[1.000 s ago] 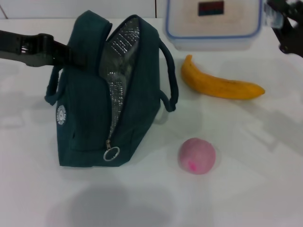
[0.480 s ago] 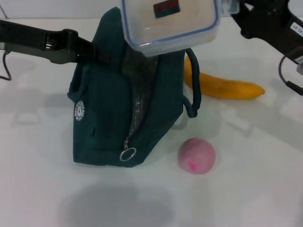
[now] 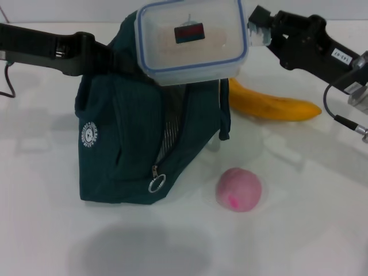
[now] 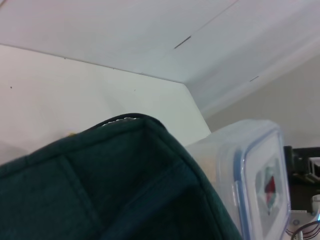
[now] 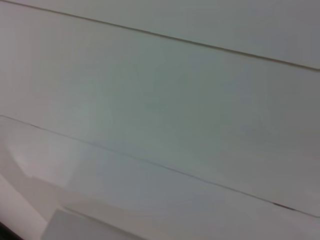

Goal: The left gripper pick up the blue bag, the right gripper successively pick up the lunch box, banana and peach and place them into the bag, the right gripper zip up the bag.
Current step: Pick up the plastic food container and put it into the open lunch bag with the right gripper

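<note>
Item: lunch box (image 3: 192, 40), gripped by my right tool (image 3: 257, 31), sat above the blue bag (image 3: 138, 138), whose top my left tool (image 3: 109, 60) clamped. Banana (image 3: 276, 106), peach (image 3: 238, 189) lay on worktop (image 3: 310, 218).

Markings found on three items, none fully legible. The blue bag (image 3: 138, 138) carries a round white emblem (image 3: 87, 134) on its side panel; lettering rings it but cannot be read. The lunch box (image 3: 192, 39) lid bears a dark rectangular label (image 3: 190, 33) with a red band; its text is unreadable in both views. The right arm (image 3: 313, 46) carries a white sticker (image 3: 338, 54) with small characters, not reliably decipherable.
</note>
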Motion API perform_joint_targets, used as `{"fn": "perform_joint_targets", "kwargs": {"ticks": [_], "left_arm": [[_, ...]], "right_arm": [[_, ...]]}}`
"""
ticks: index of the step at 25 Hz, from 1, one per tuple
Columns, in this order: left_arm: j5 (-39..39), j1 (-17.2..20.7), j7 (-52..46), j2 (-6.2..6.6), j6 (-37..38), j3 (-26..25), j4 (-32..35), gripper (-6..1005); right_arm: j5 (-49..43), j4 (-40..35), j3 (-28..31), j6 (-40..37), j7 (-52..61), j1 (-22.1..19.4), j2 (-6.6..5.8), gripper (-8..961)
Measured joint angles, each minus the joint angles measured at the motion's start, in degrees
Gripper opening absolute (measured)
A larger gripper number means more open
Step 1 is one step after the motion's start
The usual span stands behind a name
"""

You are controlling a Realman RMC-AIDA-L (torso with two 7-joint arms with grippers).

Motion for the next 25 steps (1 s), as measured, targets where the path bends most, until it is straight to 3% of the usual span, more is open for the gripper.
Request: {"fn": "perform_joint_targets", "kwargs": {"ticks": [16,25], "left_arm": [[-0.11,0.48,-0.10,0.00,-0.07,-0.09,-0.01,35],[-0.10,0.22,-0.10,-0.44,-0.09,-0.09,-0.01,35]], "right_arm": [[1.02,-3.19,-0.18,0.29,-1.36,-4.52,-0.17,96],[0.74,-3.53,-3.04,2.17,-1.30,-2.96,-0.03,101]]}}
